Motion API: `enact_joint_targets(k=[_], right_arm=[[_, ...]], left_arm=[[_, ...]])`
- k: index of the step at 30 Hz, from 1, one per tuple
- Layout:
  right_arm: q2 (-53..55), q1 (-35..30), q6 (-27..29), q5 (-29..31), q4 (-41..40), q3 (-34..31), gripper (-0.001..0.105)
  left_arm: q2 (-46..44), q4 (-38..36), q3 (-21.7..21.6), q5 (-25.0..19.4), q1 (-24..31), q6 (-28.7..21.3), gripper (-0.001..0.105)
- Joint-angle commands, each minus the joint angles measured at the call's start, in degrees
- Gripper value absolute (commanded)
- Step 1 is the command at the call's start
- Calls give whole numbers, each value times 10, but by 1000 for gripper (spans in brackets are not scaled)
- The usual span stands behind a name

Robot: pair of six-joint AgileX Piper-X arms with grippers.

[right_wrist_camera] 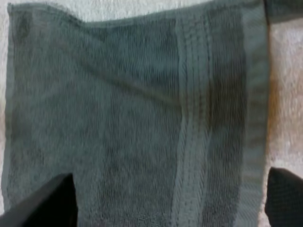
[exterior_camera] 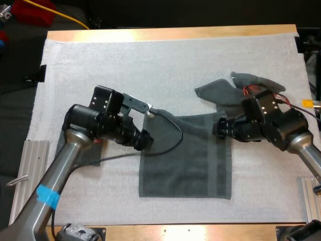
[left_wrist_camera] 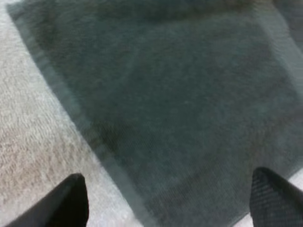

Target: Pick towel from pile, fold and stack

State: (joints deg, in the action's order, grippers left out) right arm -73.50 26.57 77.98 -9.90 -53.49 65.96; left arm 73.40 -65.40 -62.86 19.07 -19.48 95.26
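White mat (exterior_camera: pixel 150 65) on the wooden table (exterior_camera: pixel 170 34), dark space past the far edge. Flat towel (exterior_camera: pixel 185 160) lies spread on the mat's near half, roughly centred between the left and right edges. Crumpled towel (exterior_camera: pixel 220 93) sits toward the mat's far right, meeting the flat one's far right corner; can't tell if it touches or overlaps. Dark patch (exterior_camera: pixel 83 153) under my left arm near the mat's left edge may be a folded towel, mostly hidden.

Left gripper (exterior_camera: pixel 146 140) hangs at the flat towel's left edge, near its far left corner. Left wrist view has its fingers (left_wrist_camera: pixel 71 203) wide apart with nothing between them and the towel hem running diagonally below. Right gripper (exterior_camera: pixel 219 128) is at the towel's far right corner. Right wrist view shows its fingers (right_wrist_camera: pixel 52 208) spread too, straddling the woven band and hem, holding nothing.

Handling, my read:
- **Material:** terry cloth, light, limp, zero stiffness. Whatever isn't lifted drags.
- **Grip:** not fragile, not slippery. The nap should grip the pads well, and the mat too.
- **Pickup:** it lies flat, so fingers must press down and pinch up a ridge.
- **Best hold:** the two far corners, on the hem, where the cloth is doubled.
- **Lift:** match height on both sides or the fold skews.
- **Risk:** snagging the crumpled towel at the right corner.
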Motion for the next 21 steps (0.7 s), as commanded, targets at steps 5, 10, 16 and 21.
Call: enact_joint_targets(k=[5,10,16,21], right_arm=[[38,18,8,0,-38,5,78],[67,57,7,13,-60,5,78],[93,94,6,37,-81,5,78],[113,105,-13,37,-102,5,78]], left_arm=[[-39,-22,0,-28,-41,28,68],[-75,-42,5,-87,-76,64,68],[-133,-42,46,-100,-84,91,68],[-208,-42,92,-76,-84,128,68]])
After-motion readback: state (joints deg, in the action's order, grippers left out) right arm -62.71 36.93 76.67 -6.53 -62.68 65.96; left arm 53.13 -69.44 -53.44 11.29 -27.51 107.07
